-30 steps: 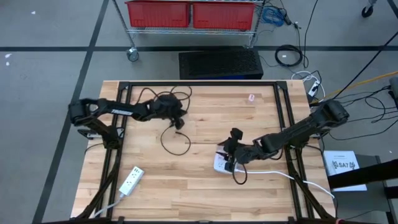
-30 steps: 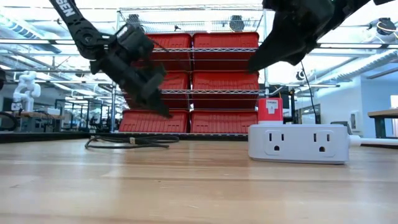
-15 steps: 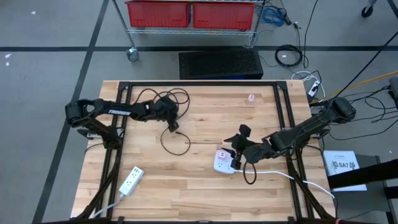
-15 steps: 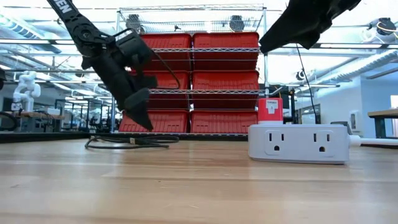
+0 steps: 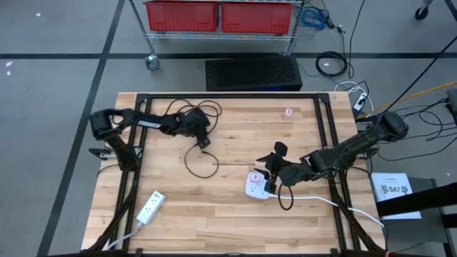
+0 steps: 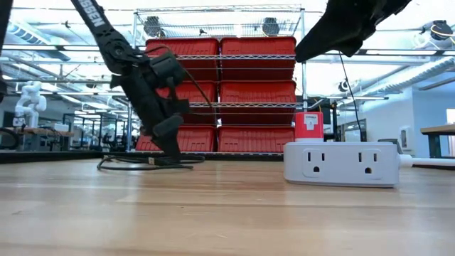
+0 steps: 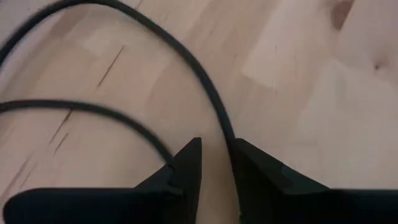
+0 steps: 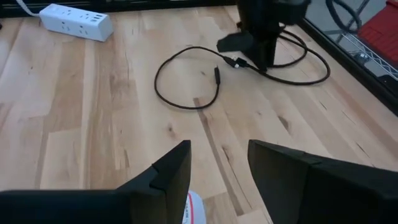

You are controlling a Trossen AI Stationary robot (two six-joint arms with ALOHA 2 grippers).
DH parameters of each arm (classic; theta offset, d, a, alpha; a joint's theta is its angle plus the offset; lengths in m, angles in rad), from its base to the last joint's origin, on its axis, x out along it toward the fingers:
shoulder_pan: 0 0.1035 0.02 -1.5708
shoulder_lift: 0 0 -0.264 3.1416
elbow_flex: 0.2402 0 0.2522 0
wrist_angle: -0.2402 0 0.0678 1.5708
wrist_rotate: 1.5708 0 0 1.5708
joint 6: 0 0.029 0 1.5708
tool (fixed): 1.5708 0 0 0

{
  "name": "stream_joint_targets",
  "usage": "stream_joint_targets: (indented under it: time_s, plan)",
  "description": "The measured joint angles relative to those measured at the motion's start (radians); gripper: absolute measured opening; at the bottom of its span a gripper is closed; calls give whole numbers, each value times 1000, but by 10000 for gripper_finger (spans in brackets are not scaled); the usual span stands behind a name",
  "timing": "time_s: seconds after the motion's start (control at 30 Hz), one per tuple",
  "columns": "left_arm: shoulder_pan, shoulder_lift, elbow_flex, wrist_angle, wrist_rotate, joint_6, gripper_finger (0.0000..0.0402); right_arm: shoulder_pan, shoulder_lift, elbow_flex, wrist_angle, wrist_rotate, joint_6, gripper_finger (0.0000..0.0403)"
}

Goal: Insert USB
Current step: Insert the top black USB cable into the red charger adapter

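Cable [image 5: 194, 153] one, power strips two; left fingers [image 7: 214, 168] part open at cable, right fingers [image 8: 217, 165] apart.

Very little lettering can be read. In the low view, white capital letters run along the dark left arm [image 6: 96, 25] near the top of the picture; only "BEN" or so at the end of a longer word shows, the rest cut off by the edge. In the high view, a white sheet [image 5: 395, 190] lying on the floor beside the surface on the right carries dark print that looks like "SA7", though it is too small to be sure. White lettering on the left arm in the high view is too small to read.
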Motion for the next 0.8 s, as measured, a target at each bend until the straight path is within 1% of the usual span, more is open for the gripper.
stream_joint_targets:
  time_s: [0.17, 0.27, 0.37, 0.5, 0.6, 0.7, 0.73, 0.8]
  plan:
    - [1, 84, 79, -64, 0, 7, 101, 0, 0, 0, -1, -1, 0, 153]
    - [0, 126, 101, -89, 9, 7, 100, 1, 0, 0, -2, -2, 1, 153]
    - [-3, 134, 109, -98, 38, 7, 100, 3, 0, 0, -2, -2, 2, 153]
    - [-7, 135, 110, -112, 1, 32, 96, 3, 0, 0, -2, -2, 3, 153]
    - [-9, 135, 111, -127, -22, 60, 71, 3, 0, 0, -2, -2, 3, 153]
    - [-9, 135, 111, -141, -20, 81, 21, 3, 0, 0, -2, -2, 4, 153]
    - [-9, 135, 111, -142, -21, 83, 13, 3, 0, 0, -2, -2, 4, 153]
    - [-14, 133, 111, -143, -25, 88, 11, 3, 0, 0, -2, -2, 3, 153]
